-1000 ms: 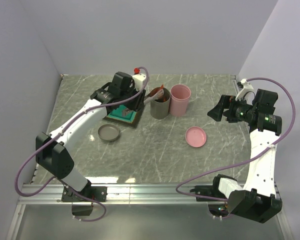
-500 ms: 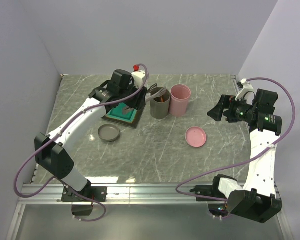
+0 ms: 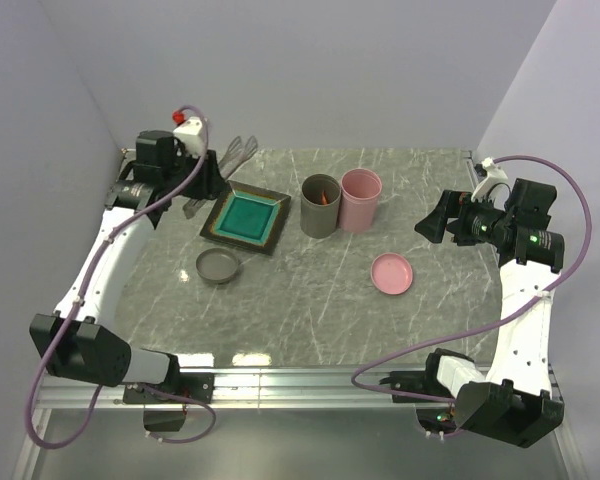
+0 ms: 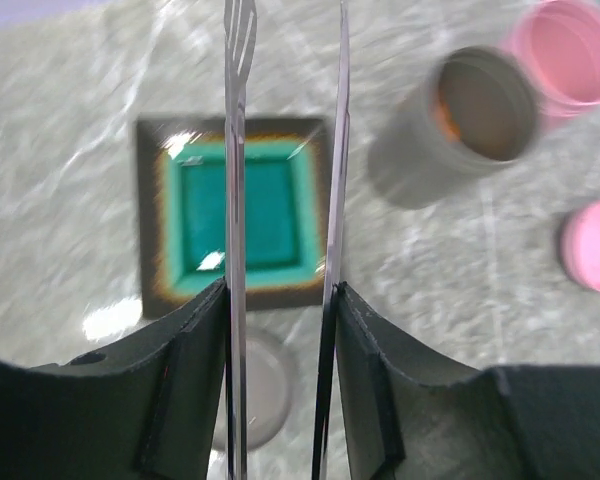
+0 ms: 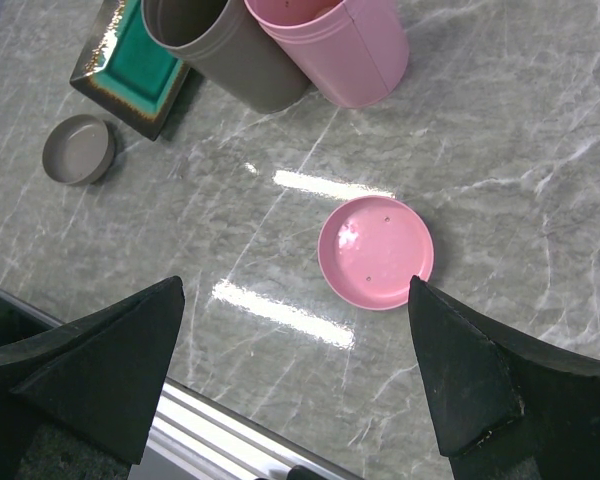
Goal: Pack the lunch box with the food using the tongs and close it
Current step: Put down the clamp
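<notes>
Clamping the tongs (image 4: 236,150) near the teal plate (image 4: 150,220), your left gripper (image 4: 280,300), your right gripper (image 5: 295,290) spread wide, empty, near the pink lid (image 5: 376,252)

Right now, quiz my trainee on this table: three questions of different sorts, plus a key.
1. True or false: the left end effector grips the long silver metal tongs.
2. Which holds the orange food chunks? A the grey cylindrical cup; B the pink cylindrical cup; C the round pink lid.
3. Fill in: the jaws of the right end effector stand ____.
Key: 1 true; 2 A; 3 open.
</notes>
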